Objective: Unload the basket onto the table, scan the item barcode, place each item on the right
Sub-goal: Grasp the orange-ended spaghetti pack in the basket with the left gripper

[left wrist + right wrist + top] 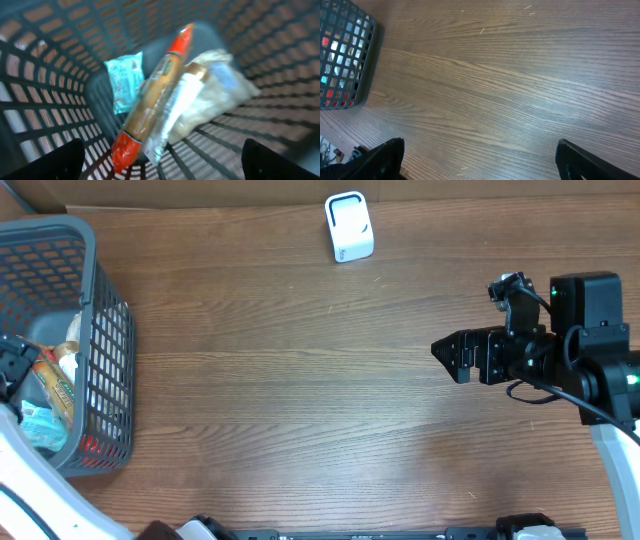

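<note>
Overhead: a grey plastic mesh basket (100, 330) sits at the left of the brown wooden table (300, 400). A small white box-shaped scanner (349, 226) stands at the far edge, and the right gripper (447, 352) hangs at the right.

Left wrist: the left gripper (165, 161), jaws wide apart, hangs over the basket above a long orange, red-ended tube packet (150, 105). The packet lies beside a teal sachet (122, 80) and a pale clear bag (220, 90).

Right wrist: the right gripper's jaws are apart over bare wood, holding nothing.

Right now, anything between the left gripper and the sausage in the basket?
Nothing visible. The left gripper is open over the basket, and the sausage lies uncovered on top of the teal packet and white bag.
</note>
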Robot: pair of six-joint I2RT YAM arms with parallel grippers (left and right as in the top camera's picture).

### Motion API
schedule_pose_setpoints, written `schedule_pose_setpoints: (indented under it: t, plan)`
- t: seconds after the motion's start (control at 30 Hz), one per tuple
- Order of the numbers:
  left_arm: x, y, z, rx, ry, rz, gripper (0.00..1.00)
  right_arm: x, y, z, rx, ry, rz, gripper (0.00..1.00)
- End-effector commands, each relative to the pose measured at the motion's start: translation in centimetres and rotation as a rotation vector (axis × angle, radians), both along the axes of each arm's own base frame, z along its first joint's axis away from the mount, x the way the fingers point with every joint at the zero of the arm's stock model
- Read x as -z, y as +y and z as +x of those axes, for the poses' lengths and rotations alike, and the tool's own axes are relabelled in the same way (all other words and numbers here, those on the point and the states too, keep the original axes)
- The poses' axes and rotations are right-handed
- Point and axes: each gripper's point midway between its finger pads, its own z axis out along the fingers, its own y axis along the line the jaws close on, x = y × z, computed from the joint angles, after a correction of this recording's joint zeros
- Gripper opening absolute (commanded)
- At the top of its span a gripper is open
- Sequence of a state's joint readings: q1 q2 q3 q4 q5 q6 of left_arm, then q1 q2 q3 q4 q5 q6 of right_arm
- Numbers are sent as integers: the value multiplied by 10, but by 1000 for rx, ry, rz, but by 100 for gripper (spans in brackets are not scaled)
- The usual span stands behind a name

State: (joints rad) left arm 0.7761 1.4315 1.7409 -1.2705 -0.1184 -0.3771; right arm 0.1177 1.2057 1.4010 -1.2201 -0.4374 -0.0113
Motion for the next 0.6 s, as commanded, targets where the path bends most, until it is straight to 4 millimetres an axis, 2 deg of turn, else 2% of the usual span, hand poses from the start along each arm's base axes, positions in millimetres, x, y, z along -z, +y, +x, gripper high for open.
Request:
schedule_pose_setpoints:
  t: [0.0,0.07,0.13,0.3,0.4,0.5,0.57]
  plan:
    - [42,16,-5,-97,74,-27,92,-10,-3,3,1,-41,-12,97]
    - [62,20,-2,-72,109,-38,93,-10,-3,3,1,-40,-12,97]
    - [84,24,3,-41,147,-54,100,-10,-3,3,1,-40,-12,97]
    - [135,33,11,4,261,-135,96,-8,-5,5,8,-40,-22,97]
    - [153,38,11,0,301,-164,94,-7,-6,6,14,-38,-31,97]
    - [164,43,12,7,320,-175,94,-5,-6,7,14,-31,-32,97]
    - [170,47,14,20,327,-176,90,-3,-6,8,14,-23,-32,97]
